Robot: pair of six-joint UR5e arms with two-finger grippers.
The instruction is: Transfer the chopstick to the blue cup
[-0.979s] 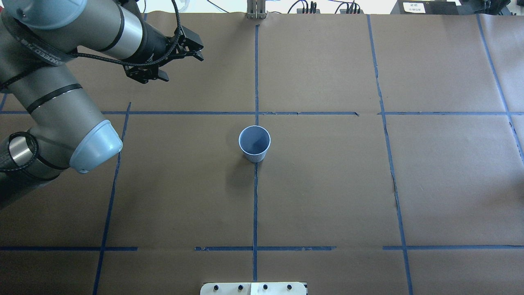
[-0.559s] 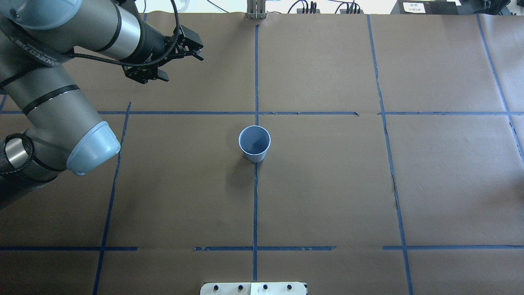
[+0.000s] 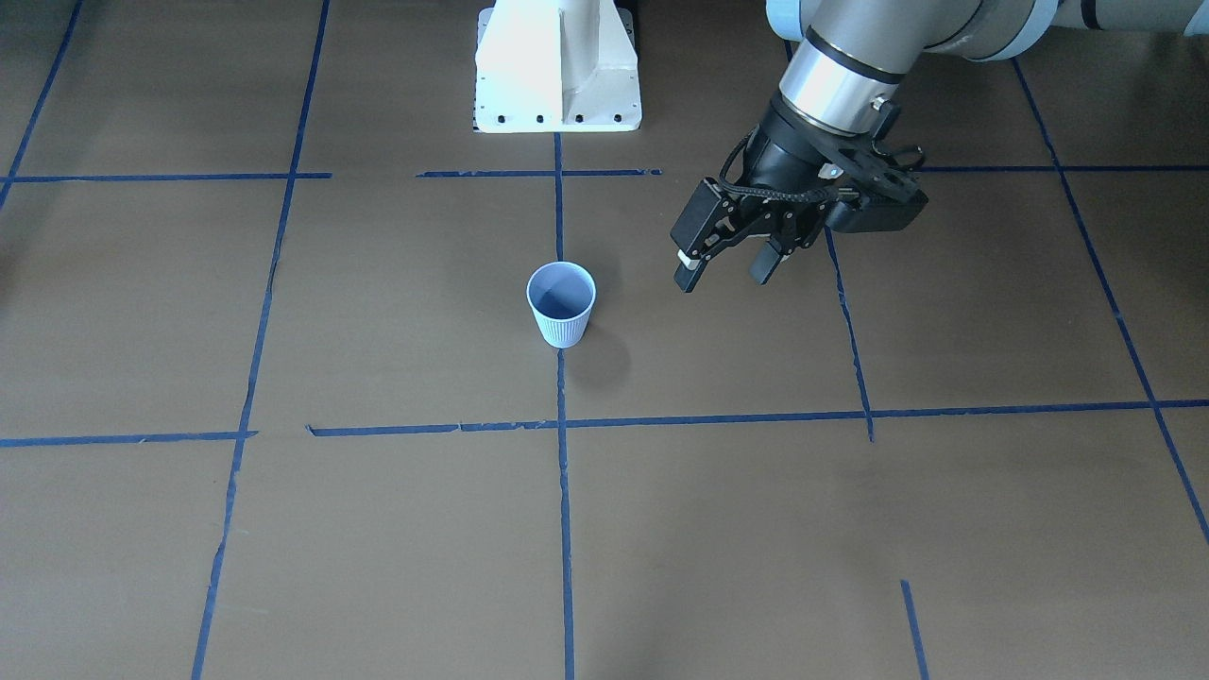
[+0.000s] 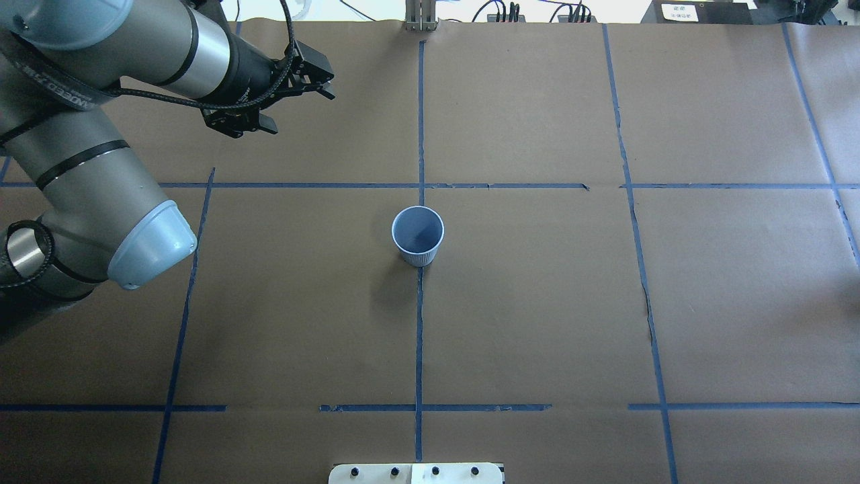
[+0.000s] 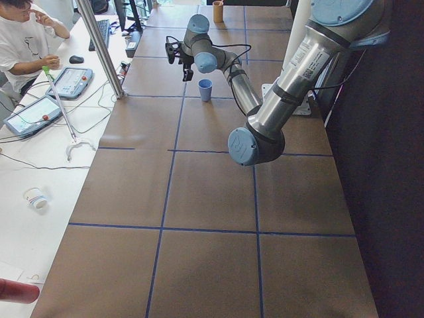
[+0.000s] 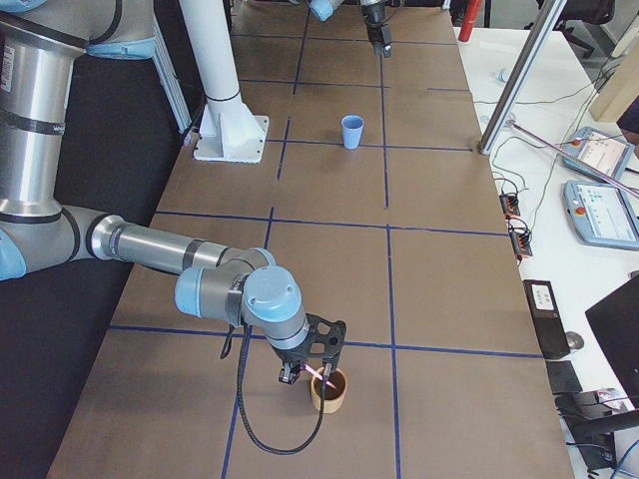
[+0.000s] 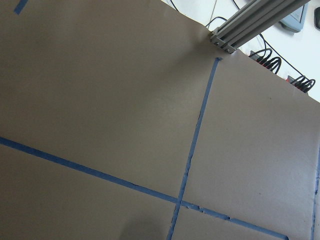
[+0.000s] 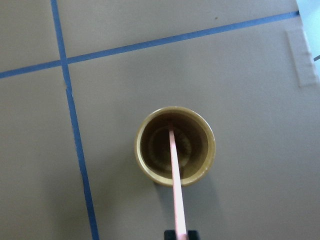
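The pale blue ribbed cup (image 4: 418, 235) stands upright at the table's middle, also in the front view (image 3: 561, 303) and the right side view (image 6: 352, 131). It holds nothing. The salmon-pink chopstick (image 8: 176, 185) leans inside a brown cup (image 8: 142, 150) at the table's right end (image 6: 329, 391). My right gripper (image 6: 308, 371) hangs over that cup; in the wrist view its fingertips (image 8: 170, 234) are pinched on the stick's upper end. My left gripper (image 3: 723, 269) is open and empty, above the table beyond the blue cup (image 4: 301, 111).
Blue tape lines (image 4: 419, 134) divide the brown paper table. The robot's white base (image 3: 557, 66) stands at the near edge. Operators' tablets (image 6: 599, 210) and cables lie on a white bench past the far edge. A metal post (image 4: 420, 17) rises at that edge.
My left arm's elbow has shifted slightly to the left and down in the picture. Its gripper stays open in nearly the same spot. The blue cup has not moved.
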